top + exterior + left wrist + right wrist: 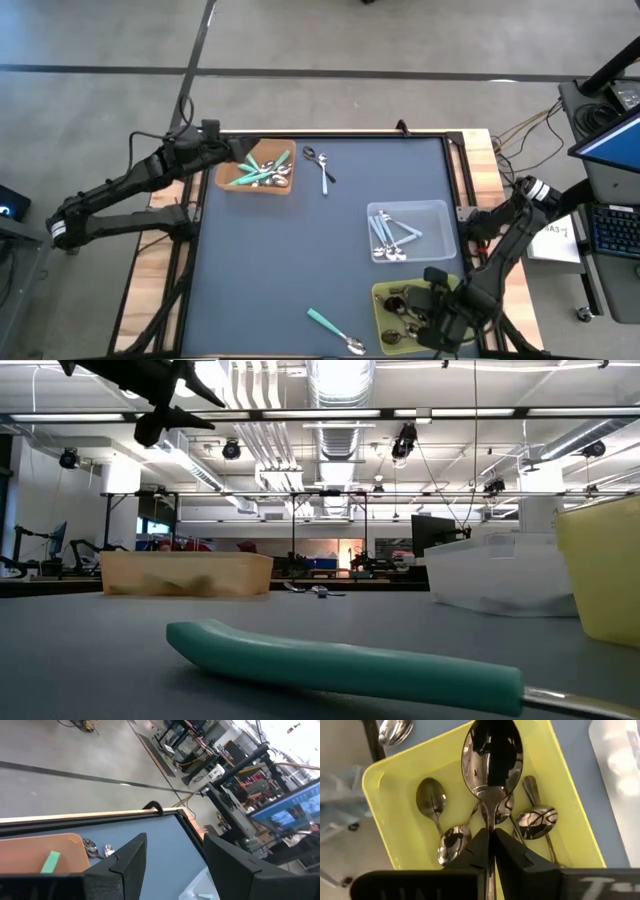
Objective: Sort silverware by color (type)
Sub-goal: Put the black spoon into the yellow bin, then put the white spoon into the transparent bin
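My right gripper (490, 845) hovers over the yellow bin (385, 295), shut on a plain metal spoon (492, 755). Several more plain metal spoons (535, 817) lie in that bin. My left gripper (172, 855) is open above the far edge of the tan bin (255, 172), which holds teal-handled spoons. The clear bin (410, 228) holds light-blue-handled spoons. A teal spoon (335, 330) lies flat on the mat near the near edge. A dark spoon and a light blue spoon (320, 166) lie loose beside the tan bin. My right gripper pinches the plain metal spoon by its handle (491, 822), just below the bowl, between the two fingers. The fingers lie along the handle. The spoon is lifted clear above the yellow bin, its bowl (492, 750) sticking out past the fingertips.
The dark mat (300, 260) sits in a wooden frame (470, 150). In the low view the teal spoon handle (340, 660) lies close in front, with the tan bin (185, 572), the clear bin (495, 570) and the yellow bin (600, 565) behind it.
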{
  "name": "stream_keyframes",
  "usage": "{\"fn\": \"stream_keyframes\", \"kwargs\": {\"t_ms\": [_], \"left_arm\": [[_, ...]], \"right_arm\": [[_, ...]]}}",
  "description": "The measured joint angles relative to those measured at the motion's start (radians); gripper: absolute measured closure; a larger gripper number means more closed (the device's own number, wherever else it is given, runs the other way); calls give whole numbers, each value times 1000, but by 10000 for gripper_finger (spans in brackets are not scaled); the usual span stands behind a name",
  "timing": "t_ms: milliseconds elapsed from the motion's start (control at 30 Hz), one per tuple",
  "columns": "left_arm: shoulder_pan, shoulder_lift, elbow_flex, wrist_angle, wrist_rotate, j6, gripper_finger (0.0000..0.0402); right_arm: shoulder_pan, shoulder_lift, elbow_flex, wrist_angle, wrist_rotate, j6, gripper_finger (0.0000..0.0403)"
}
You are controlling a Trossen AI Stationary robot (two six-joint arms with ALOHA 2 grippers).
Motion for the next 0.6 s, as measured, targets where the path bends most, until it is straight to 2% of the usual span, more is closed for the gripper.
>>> {"fn": "stream_keyframes", "kwargs": {"t_ms": [167,367,600], "left_arm": [[-6,8,0,-4,-1,-7,223],[-39,68,0,-35,76,-7,223],[-56,172,0,-37,65,-14,223]], "right_arm": [[-11,0,-3,-14,-15,56,351],[-36,-1,-3,-31,-18,30,303],[-167,-2,-3,-151,-63,15,284]]}}
